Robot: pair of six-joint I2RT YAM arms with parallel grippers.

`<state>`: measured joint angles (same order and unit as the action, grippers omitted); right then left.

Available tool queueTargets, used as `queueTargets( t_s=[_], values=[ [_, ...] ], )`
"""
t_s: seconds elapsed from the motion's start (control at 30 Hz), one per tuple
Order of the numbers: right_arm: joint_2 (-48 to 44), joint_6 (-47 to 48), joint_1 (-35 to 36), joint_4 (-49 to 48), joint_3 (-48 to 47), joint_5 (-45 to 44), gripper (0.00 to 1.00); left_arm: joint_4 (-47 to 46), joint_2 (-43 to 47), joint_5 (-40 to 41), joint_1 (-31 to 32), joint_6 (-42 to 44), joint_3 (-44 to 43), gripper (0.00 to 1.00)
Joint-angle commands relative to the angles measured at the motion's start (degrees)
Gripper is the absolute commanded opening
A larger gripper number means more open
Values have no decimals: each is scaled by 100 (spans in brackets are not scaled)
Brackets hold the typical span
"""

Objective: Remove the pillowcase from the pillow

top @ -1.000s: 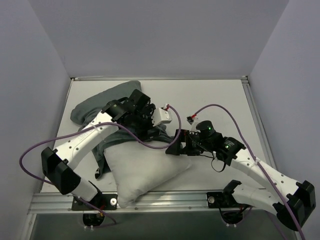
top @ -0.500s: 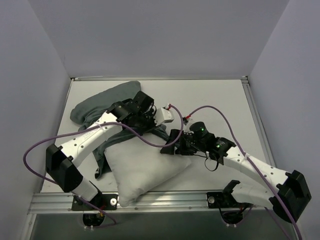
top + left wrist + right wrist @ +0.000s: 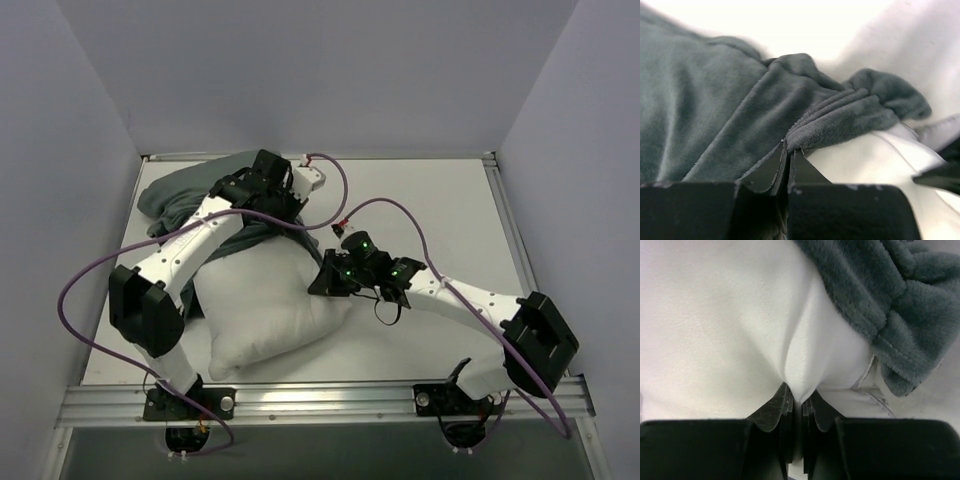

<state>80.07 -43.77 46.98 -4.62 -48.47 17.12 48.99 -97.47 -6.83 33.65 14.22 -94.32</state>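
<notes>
I take the pillow (image 3: 262,312) as my mark: it lies white and mostly bare on the surface (image 3: 440,200). The pillowcase (image 3: 185,200) is bunched at the pillow's far end, grey-green side out, spreading away from it to the far left. Its edge overlaps that end of the pillow, and a strip of it runs down along the pillow's left side. My left tool (image 3: 788,151) is at the far end, fingers together and clamped on a folded hem of the pillowcase. My right tool (image 3: 796,396) sits at the pillow's right edge, closed on a pinch of the pillow's white cloth, with the grey hem just beyond it
</notes>
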Motion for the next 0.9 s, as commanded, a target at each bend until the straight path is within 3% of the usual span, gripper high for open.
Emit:
queueTargets(
  t_s=[0.0,0.13,0.23,0.37,0.47,0.73,0.87],
  values=[
    [-105,123,22,75,-338,-534,0,-776,-184,321,-332,-437,-402,2],
    [-842,184,-5,540,-663,-570,0,-1032,-553,1016,-990,-341,-674,2],
    [-1342,255,-373,1226,-568,-281,0,-1041,-913,1061,-1641,-420,-1052,2],
    [-2179,447,-1154,2086,-199,88,0,-1050,-1151,1096,-2064,-473,-1308,2],
    [-2672,1025,-2120,2919,-373,299,0,-1050,-1309,1157,-2310,-464,-1466,2],
    [-2226,2740,-5081,4425,-1785,730,0,-1172,-1565,1465,-3091,-122,-1607,2],
    [-1864,2619,-5654,4339,-2535,318,0,-1409,-1451,1553,-3617,186,-1152,2]
  ],
)
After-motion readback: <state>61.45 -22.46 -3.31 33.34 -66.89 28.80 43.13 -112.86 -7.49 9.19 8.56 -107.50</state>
